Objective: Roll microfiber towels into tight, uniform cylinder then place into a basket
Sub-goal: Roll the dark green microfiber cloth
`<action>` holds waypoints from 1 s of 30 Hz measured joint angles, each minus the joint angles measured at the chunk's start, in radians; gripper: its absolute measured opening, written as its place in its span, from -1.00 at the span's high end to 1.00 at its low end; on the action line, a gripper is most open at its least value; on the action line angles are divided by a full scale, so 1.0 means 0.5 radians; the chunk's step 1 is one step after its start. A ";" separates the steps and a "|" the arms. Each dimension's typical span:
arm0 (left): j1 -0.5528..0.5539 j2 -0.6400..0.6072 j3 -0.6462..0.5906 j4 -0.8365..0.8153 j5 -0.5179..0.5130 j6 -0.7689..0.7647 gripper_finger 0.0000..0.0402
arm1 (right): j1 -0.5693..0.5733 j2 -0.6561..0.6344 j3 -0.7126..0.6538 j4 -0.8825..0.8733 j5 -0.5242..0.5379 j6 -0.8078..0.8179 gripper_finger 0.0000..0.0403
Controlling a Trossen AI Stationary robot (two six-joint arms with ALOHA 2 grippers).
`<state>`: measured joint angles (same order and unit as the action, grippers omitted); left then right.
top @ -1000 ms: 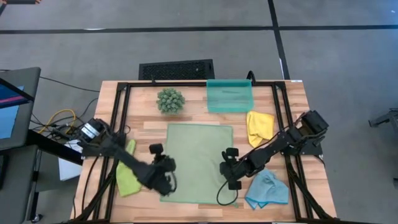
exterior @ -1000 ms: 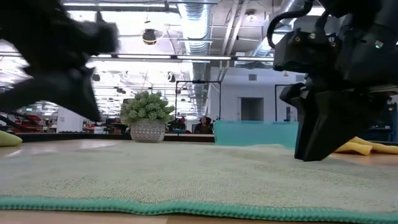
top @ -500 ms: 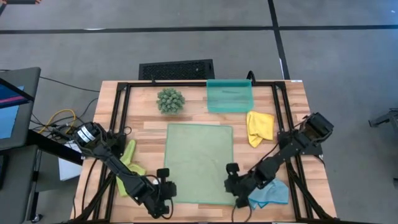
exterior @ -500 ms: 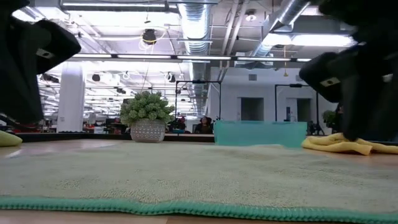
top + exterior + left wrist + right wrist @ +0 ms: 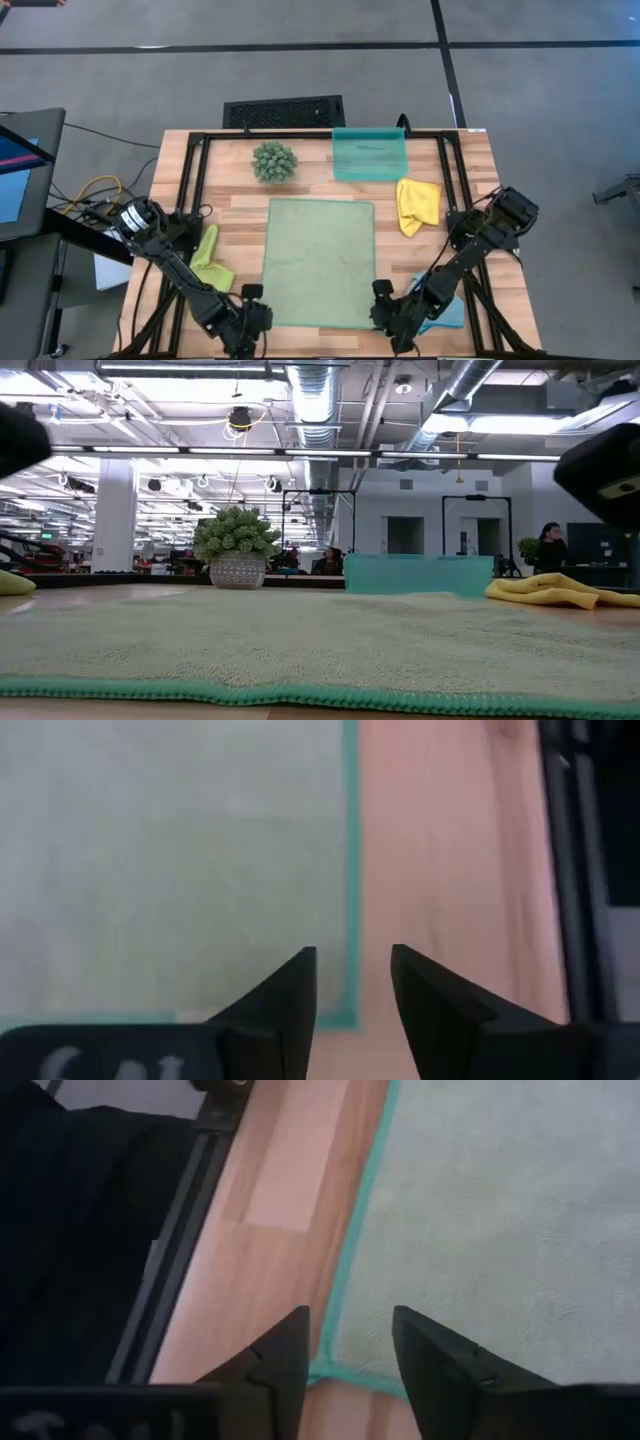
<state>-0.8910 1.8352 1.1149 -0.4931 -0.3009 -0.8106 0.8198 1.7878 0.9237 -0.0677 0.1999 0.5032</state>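
Four towels [image 5: 318,262], one basket [image 5: 370,156], one plant ball [image 5: 274,161].

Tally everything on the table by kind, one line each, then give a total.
Towels: 4, namely sage green, lime green, yellow, light blue
Basket: 1
Plant ball: 1
Total: 6

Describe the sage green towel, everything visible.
The sage green towel lies spread flat, unrolled, mid-table on the wooden top: a pale green, nubby cloth rectangle with a darker teal stitched hem. Its near edge ripples slightly in the low view. The left gripper hangs open over one near corner, the right gripper open over the other; neither holds it. Nothing rests on it.
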 joint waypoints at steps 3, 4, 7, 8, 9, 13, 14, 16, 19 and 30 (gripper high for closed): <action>-0.067 0.059 0.002 -0.021 -0.041 -0.077 0.38 | 0.035 0.000 0.000 -0.002 0.035 -0.022 0.04; -0.084 0.091 0.002 -0.026 -0.048 -0.082 0.39 | 0.043 0.000 0.000 -0.005 0.053 -0.025 0.03; -0.105 0.183 0.014 -0.020 -0.063 -0.100 0.44 | 0.063 0.000 0.000 -0.011 0.080 -0.062 0.05; -0.108 0.206 0.015 -0.022 -0.067 -0.099 0.46 | 0.064 0.000 -0.001 -0.012 0.079 -0.089 0.07; -0.109 0.221 0.016 -0.021 -0.077 -0.099 0.48 | 0.069 0.000 -0.003 -0.011 0.079 -0.121 0.09; -0.114 0.229 0.017 -0.026 -0.131 -0.104 0.56 | 0.072 0.000 -0.036 -0.031 0.076 -0.187 0.20; -0.114 0.222 0.013 -0.030 -0.144 -0.105 0.58 | 0.071 0.001 -0.042 -0.032 0.076 -0.187 0.23; -0.114 0.201 0.008 -0.033 -0.146 -0.113 0.63 | 0.071 0.001 -0.057 -0.018 0.073 -0.195 0.27; -0.111 0.166 0.005 -0.034 -0.150 -0.145 0.71 | 0.080 0.001 -0.066 -0.016 0.028 -0.284 0.34; -0.107 0.151 0.001 -0.042 -0.163 -0.204 0.97 | 0.097 0.160 -0.062 0.166 0.135 -0.363 0.29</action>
<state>-0.9445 1.9108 1.1152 -0.5139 -0.3822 -0.9128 0.8683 1.8675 0.8927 0.0153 0.2673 0.3219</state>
